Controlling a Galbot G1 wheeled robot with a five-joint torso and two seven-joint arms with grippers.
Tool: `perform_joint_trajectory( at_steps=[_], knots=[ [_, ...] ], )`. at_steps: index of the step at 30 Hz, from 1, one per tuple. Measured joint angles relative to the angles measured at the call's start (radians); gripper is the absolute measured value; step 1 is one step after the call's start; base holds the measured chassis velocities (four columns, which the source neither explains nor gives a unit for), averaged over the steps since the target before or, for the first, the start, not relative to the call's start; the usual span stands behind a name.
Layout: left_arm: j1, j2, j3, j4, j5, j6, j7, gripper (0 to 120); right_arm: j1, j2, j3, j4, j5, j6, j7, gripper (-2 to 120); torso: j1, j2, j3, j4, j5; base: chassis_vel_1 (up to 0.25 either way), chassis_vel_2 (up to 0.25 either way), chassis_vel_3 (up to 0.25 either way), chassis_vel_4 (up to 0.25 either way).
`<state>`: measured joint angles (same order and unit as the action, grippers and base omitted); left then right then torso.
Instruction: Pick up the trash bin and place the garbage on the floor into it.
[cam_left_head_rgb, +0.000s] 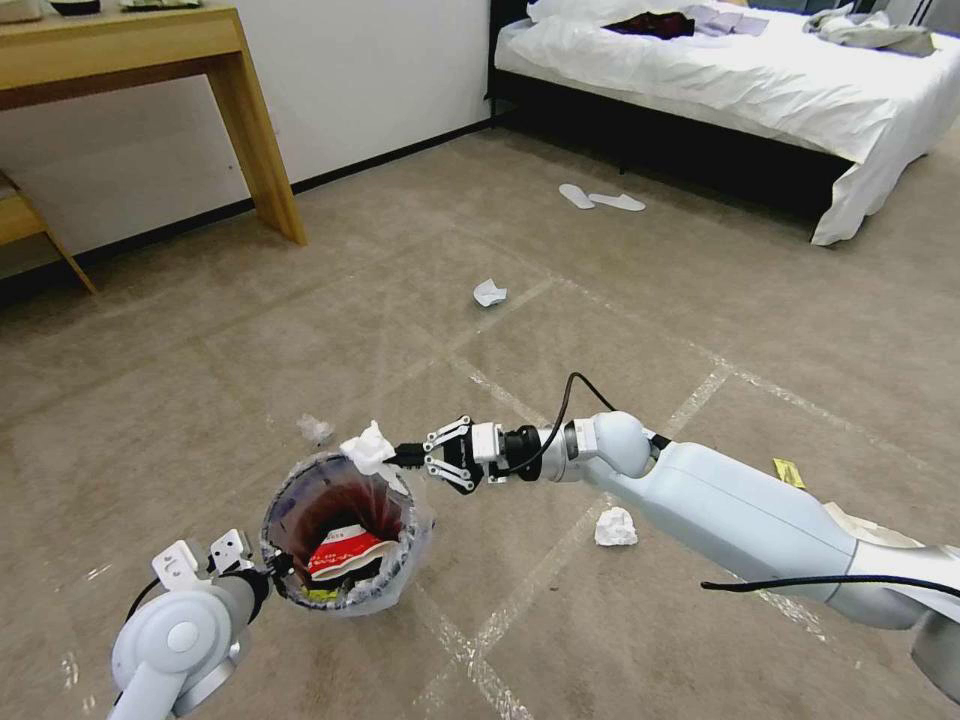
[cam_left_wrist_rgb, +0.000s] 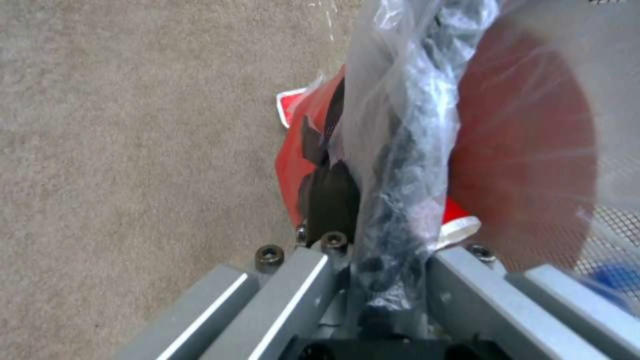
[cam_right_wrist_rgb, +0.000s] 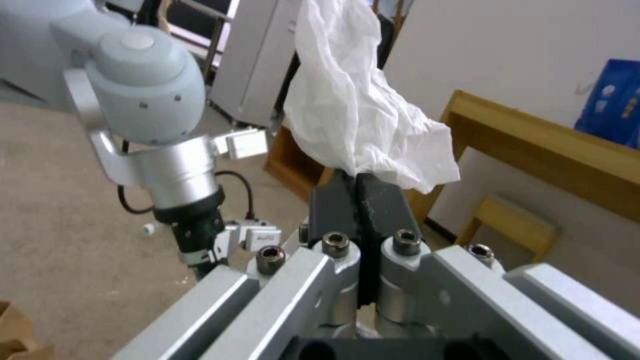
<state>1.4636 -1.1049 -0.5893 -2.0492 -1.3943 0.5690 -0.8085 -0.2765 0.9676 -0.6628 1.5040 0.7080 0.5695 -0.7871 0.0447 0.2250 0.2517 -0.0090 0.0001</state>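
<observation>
Bin (cam_left_head_rgb: 345, 530) hangs off the carpet (cam_left_head_rgb: 700, 330), our left gripper (cam_left_head_rgb: 262, 574) clamped on its rim; our right gripper (cam_left_head_rgb: 412, 458) pinches a tissue (cam_left_head_rgb: 368, 447) at the far rim, which may snag outside.

The trash bin (cam_left_wrist_rgb: 527, 150) runs off the left wrist view's edge, its plastic liner (cam_left_wrist_rgb: 400, 125) hiding the rim.

The head view looks forward and down over the floor (cam_left_head_rgb: 700, 320), with the bed (cam_left_head_rgb: 740, 80) at one o'clock. The left wrist view sits close against the trash bin (cam_left_wrist_rgb: 527, 165), facing the carpet. The right wrist view faces level toward the wall; it shares the left arm (cam_right_wrist_rgb: 143, 115) with the head view.
</observation>
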Motion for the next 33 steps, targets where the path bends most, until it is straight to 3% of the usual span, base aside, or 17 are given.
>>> perform_joint_trajectory(
  at_steps=[22, 28, 30, 33],
  knots=[
    [0.018, -0.011, -0.011, -0.023, 0.013, -0.001, 0.001, 0, 0.026, 0.078, -0.073, -0.071, -0.031, 0.010, -0.004, 0, 0.000, 0.000, 0.000, 0.0000, 0.0001, 0.000, 0.000, 0.000, 0.000],
    [0.019, -0.011, -0.012, -0.028, 0.013, -0.001, 0.002, 0, 0.038, 0.095, -0.087, -0.089, -0.062, 0.025, 0.032, 17, 0.000, 0.000, 0.000, -0.0001, 0.0000, 0.000, 0.000, 0.000, 0.000],
    [0.021, -0.009, -0.014, -0.031, 0.012, 0.000, 0.002, 0, 0.039, 0.111, -0.092, -0.098, -0.070, 0.025, 0.037, 32, 0.000, 0.000, 0.000, 0.0000, 0.0000, 0.000, 0.000, 0.000, 0.000],
    [0.021, -0.008, -0.015, -0.031, 0.012, 0.000, 0.002, 0, 0.039, 0.117, -0.093, -0.101, -0.071, 0.025, 0.039, 36, 0.000, 0.000, 0.000, 0.0000, 0.0000, 0.000, 0.000, 0.000, 0.000]
  ],
)
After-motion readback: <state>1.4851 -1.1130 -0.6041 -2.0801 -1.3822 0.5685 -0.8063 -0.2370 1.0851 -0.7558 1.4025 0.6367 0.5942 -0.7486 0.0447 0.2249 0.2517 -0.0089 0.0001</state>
